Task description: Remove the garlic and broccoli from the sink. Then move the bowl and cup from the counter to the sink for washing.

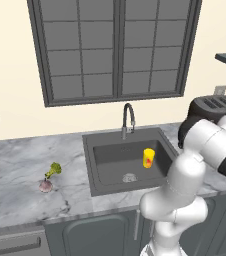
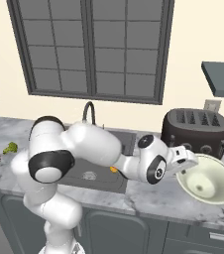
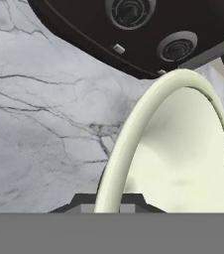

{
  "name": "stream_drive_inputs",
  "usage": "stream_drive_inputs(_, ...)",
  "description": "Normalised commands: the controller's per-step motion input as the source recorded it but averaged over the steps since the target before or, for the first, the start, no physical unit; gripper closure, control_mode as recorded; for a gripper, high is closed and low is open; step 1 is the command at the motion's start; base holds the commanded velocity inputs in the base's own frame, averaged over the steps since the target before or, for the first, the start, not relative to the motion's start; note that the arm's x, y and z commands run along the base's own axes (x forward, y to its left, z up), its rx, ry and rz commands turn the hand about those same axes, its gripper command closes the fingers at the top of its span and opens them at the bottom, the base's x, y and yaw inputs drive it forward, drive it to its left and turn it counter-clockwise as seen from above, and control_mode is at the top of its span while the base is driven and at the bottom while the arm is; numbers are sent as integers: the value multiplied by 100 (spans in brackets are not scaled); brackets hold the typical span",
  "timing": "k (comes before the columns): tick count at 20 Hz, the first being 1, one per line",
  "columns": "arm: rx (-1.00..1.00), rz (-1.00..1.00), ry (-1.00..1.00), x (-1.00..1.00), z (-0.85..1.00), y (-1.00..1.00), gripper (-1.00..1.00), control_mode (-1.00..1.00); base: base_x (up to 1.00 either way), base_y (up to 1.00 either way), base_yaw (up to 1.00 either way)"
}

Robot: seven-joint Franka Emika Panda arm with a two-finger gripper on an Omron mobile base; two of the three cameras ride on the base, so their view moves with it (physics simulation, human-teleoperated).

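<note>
2 items already lie on the marble surface (image 1: 15, 165) left of the sink (image 1: 97, 150): the garlic (image 1: 45, 185) and, just beside it, the broccoli (image 1: 54, 169). You see the yellow cup (image 1: 148, 158) standing upright inside the basin, near the drain disc (image 1: 129, 177). Your tool (image 2: 187, 159) sits narrowed on the left rim of the cream-green bowl (image 2: 209, 182), which is tilted on the surface just in front of the black toaster (image 2: 196, 130), right of the sink.
</note>
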Motion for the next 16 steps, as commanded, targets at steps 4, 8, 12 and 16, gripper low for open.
stream_drive_inputs(4, -10, 1, 0, -20, 33, 11, 100, -100, 0, 0, 0)
stream_drive_inputs(8, -4, 1, 0, -21, 26, 20, 100, -100, 0, 0, 0)
stream_drive_inputs(12, -2, 6, 0, -7, 20, 29, 100, -100, 0, 0, 0)
stream_drive_inputs(16, -3, 9, 0, 0, 19, 25, 100, -100, 0, 0, 0)
